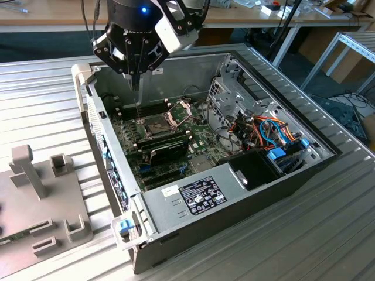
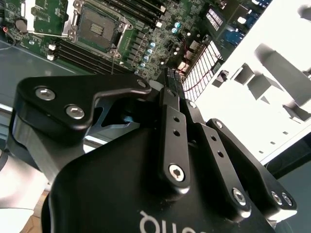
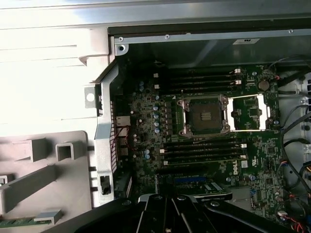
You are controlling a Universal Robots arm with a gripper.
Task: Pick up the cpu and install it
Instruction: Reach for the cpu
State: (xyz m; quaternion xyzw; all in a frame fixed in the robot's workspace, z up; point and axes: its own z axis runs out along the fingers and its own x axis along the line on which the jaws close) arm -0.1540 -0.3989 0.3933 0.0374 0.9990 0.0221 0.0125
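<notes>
The pincer (image 1: pixel 136 88) hangs at upper centre of the exterior view, above the open computer case (image 1: pixel 193 64) on the ribbed surface (image 1: pixel 47 99). In the second wrist view its fingers (image 2: pixel 172 136) stand narrow, drawn close together; they clamp nothing. The socket (image 3: pixel 204 116) on the motherboard (image 3: pixel 146 131) shows a dark contact field, its hinged frame (image 3: pixel 249 114) swung aside. Where the cpu lies cannot be told.

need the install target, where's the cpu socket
In the first wrist view the CPU socket sits centrally on the motherboard, between two banks of memory slots, with its hinged frame flipped open beside it.
</notes>
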